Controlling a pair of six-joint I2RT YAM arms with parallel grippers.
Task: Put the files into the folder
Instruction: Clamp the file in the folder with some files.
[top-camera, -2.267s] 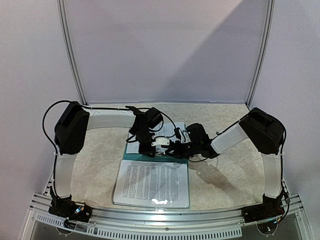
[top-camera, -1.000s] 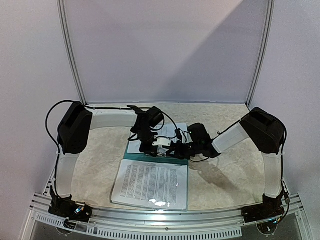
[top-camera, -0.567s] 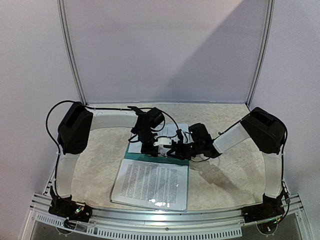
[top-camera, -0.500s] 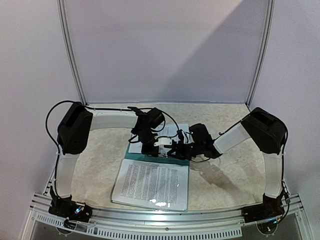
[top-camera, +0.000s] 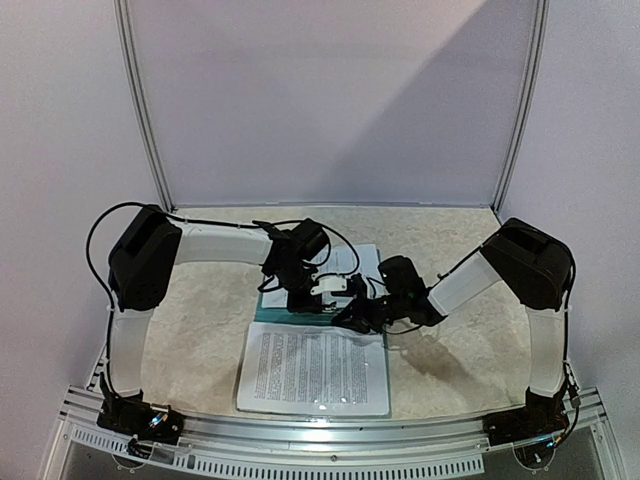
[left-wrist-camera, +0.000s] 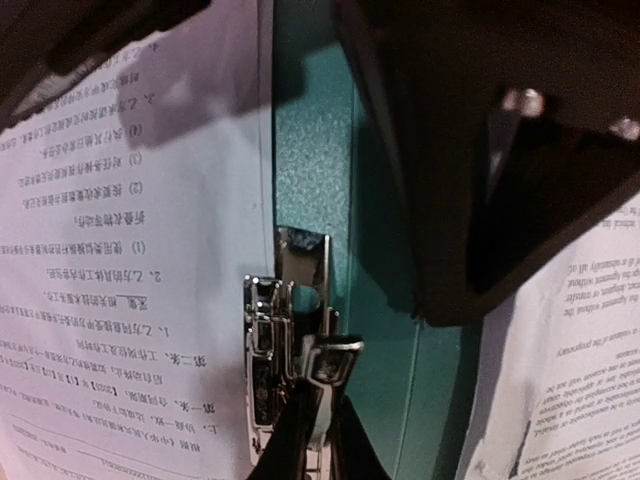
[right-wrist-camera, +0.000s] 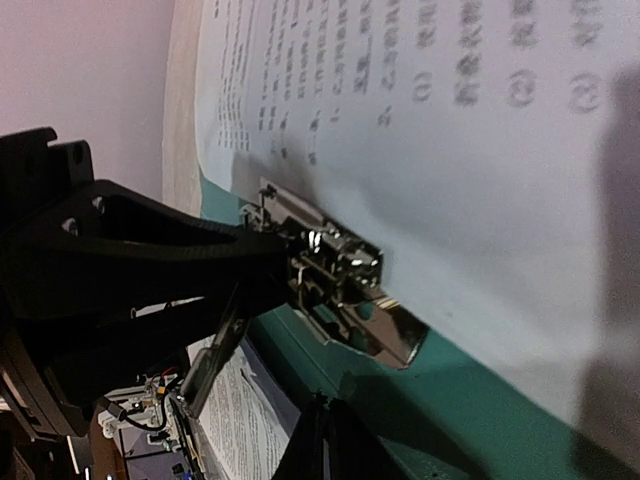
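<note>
The open teal folder (left-wrist-camera: 310, 150) lay mid-table with the far sheet (top-camera: 345, 262) on its far half. The near sheet (top-camera: 313, 368), by the table's (top-camera: 200, 300) front edge, had slid rightward and squared up since half a second before. The left gripper (left-wrist-camera: 318, 440) pinched the folder's silver clip (left-wrist-camera: 285, 340), while the right gripper (right-wrist-camera: 322, 440), fingers pressed together, had shifted nearer the front.

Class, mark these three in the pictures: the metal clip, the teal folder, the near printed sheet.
metal clip (left-wrist-camera: 285, 330): left wrist view, its silver body.
teal folder (left-wrist-camera: 312, 150): left wrist view, bare strip between the pages.
near printed sheet (top-camera: 314, 368): top external view, middle of the text.
</note>
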